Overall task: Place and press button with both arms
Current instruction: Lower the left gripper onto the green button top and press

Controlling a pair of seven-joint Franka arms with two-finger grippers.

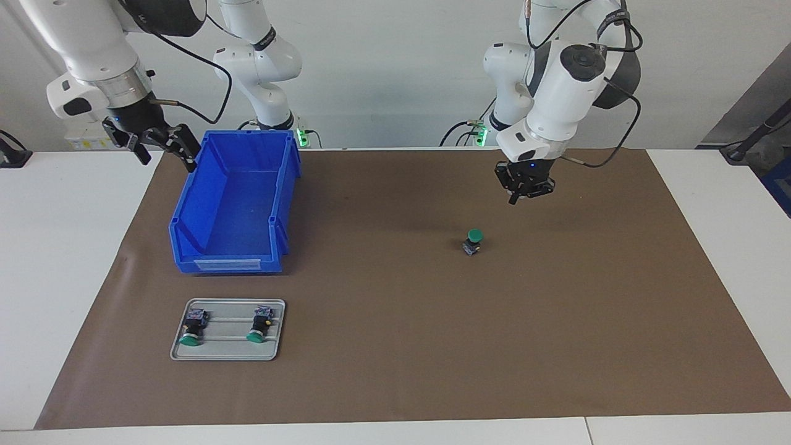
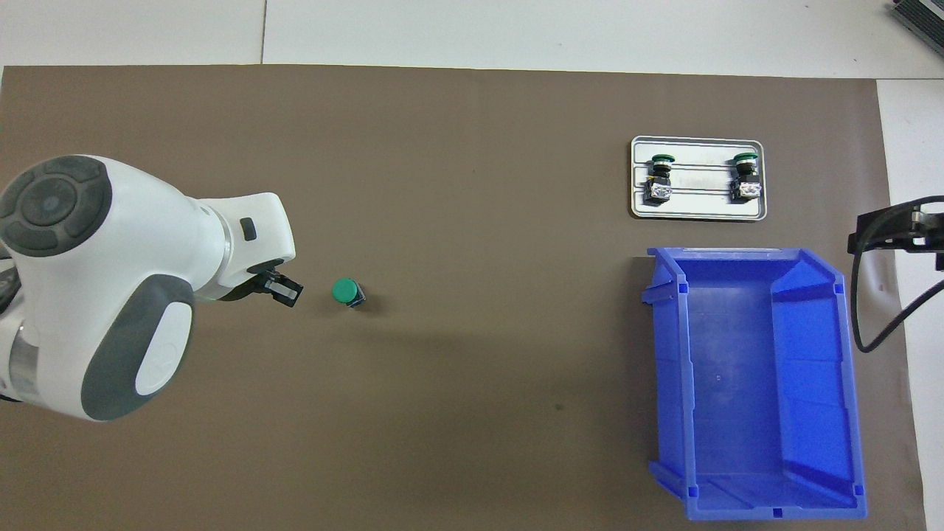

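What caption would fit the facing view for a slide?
Left gripper, shut, hovers over the mat near the upright green button; right gripper waits open by the blue bin.

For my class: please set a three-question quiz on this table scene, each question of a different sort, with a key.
1. True or false: the blue bin holds a button.
2. How many buttons lie on the grey tray?
3. The upright button on the brown mat stands: A) gripped by the left claw; B) free, near that shut claw; C) under the open right claw.

Key:
1. False, nothing shows in it.
2. Two.
3. B.
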